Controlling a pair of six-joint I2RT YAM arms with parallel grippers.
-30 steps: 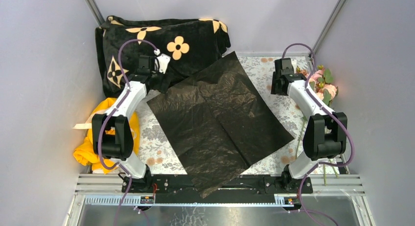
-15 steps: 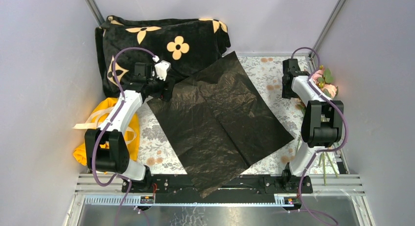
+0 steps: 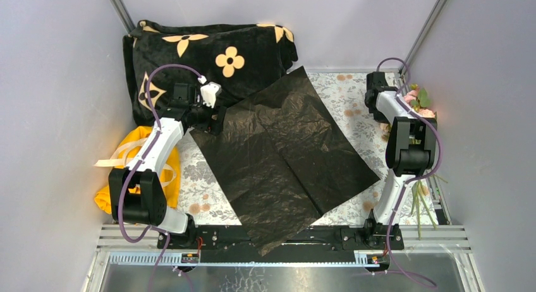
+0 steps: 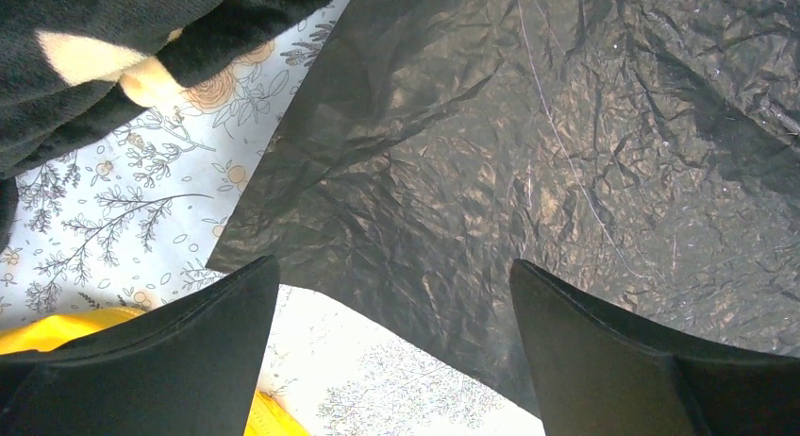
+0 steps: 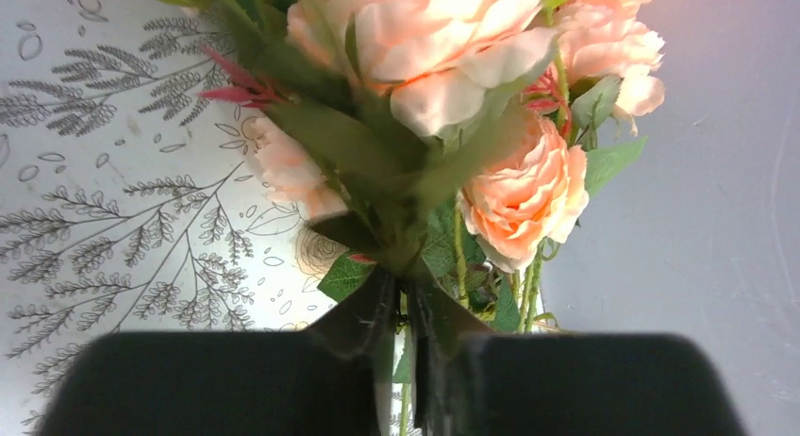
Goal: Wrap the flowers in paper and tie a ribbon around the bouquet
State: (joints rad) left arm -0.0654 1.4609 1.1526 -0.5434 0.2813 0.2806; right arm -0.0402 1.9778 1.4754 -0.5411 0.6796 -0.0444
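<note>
I worry my right hand [image 5: 404,299], closed narrowly on the flowers [image 5: 443,49], grips only thin stems that may slip when lifted; my left hand [image 4: 391,266] hangs wide.

This is a robot test cell in a lab, not a lived-in room. The desk [image 3: 357,93], under a flower-print cloth [image 3: 202,178], is boxed in on its left, far and right sides by plain grey panels [image 3: 57,115] held in bare aluminium struts [image 3: 119,7]. Along the desk's near edge a black mounting rail [image 3: 284,238] on slotted metal plates [image 3: 126,238] carries two white robot arms [image 3: 161,137] trailing purple cables [image 3: 152,77].
</note>
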